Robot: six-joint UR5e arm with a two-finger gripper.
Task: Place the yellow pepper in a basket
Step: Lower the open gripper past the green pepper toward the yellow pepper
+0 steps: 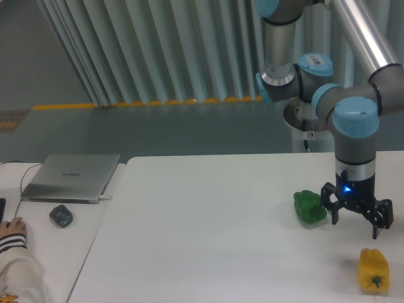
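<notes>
White table, corrugated wall, laptop, yellow pepper

The gripper, fingers spread, hangs between green pepper and yellow pepper.

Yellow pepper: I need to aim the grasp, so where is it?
The yellow pepper lies at the table's near right corner, just below the open hand, nearer the camera than the green pepper.

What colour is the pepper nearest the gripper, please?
Green pepper, beside the gripper; fixed camera view.
</notes>
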